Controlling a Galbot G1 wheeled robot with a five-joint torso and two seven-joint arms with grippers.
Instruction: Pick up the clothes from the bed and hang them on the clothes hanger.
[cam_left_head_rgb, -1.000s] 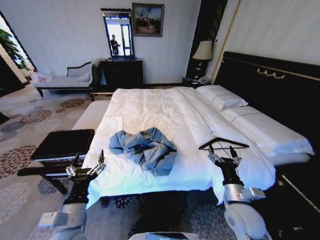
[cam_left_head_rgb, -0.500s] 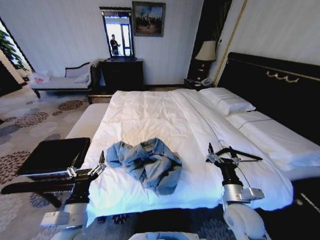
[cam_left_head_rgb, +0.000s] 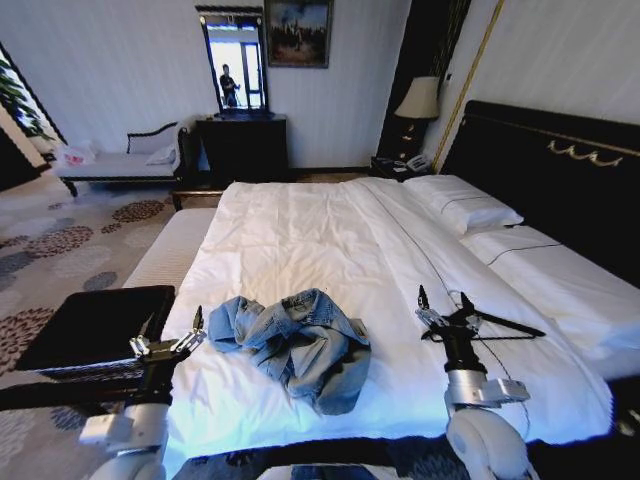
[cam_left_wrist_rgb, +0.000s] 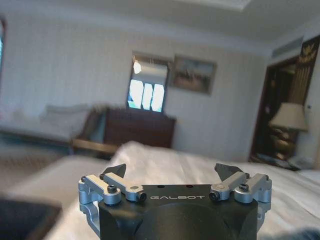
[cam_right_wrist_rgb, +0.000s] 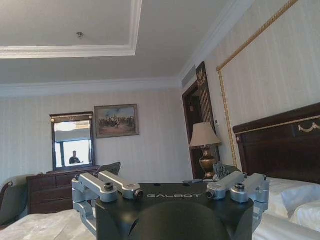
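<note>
Both arms are raised at the long side of the very large double bed with white duvet and pillows (cam_left_head_rgb: 300, 230), and the left gripper (cam_left_head_rgb: 168, 338) stands with its jaws spread wide and nothing between them, poised right at the bed's near left edge. Just to the right of those jaws and slightly beyond them lies the crumpled light blue washed-denim jacket (cam_left_head_rgb: 295, 345), heaped on the duvet close to the near side edge, with bare white sheet all around it. To the left of the left jaws sits a flat black bench (cam_left_head_rgb: 95, 325) hard by the mattress side, so room is tight on that flank. The right gripper (cam_left_head_rgb: 445, 310) is released too, fingers apart and holding nothing, over the bed's near right part. The thin black triangular coat hanger (cam_left_head_rgb: 495, 325) lies flat on the duvet just right of and behind those jaws, seemingly apart from them. Between the two grippers the duvet is open except for the jacket. Beyond the right jaws runs the wide black headboard with gold trim (cam_left_head_rgb: 560, 170).
</note>
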